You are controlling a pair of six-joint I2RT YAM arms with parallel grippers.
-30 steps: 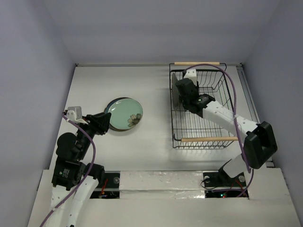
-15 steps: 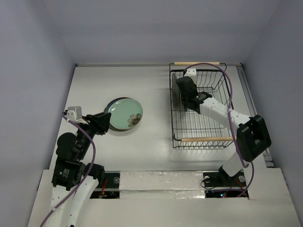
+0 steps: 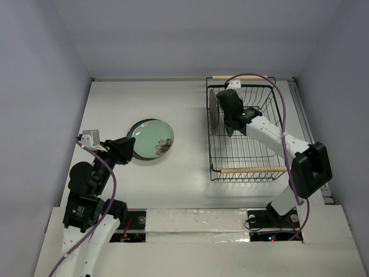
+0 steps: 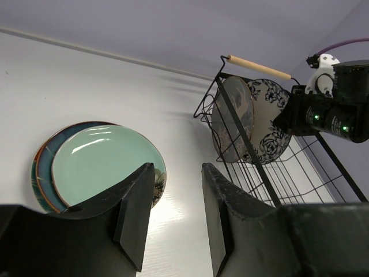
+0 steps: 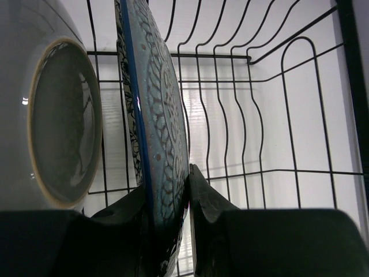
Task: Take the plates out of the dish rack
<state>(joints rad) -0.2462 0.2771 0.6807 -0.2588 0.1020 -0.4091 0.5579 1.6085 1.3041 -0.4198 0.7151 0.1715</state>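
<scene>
White counter (image 3: pixel 184 104) boxed in by plain lavender walls (image 3: pixel 34 86), nothing fancy. The dish rack (image 3: pixel 248 156) sits at the back right, with a wooden handle (image 3: pixel 239 77) at the far end and another (image 3: pixel 253 169) at the near end.

Only two plates are in the rack, both standing on edge at its left side (the other slots are bare wire). The brown plate (image 4: pixel 233 115) is closest to the rack's left wall, and the blue-rimmed plate (image 4: pixel 271 124) stands just beside it. So the brown one and the side wires sit between that plate and the open counter. From the right wrist you see the brown plate's pale underside on the left.

The right tool (image 5: pixel 167 184) reaches down into the rack, a finger tight on each face of the blue-rimmed plate's edge, clamped on it. Its purple cable (image 3: pixel 277 98) loops over the rack.

Left of centre, a stack lies flat on the counter: a pale green plate (image 3: pixel 153 138) with a flower on top, a dark teal rim (image 4: pixel 49 167) and a reddish rim (image 4: pixel 36 173) peeking out underneath. The left tool (image 4: pixel 179 167) hovers near the stack, fingers apart, gripping nothing.
</scene>
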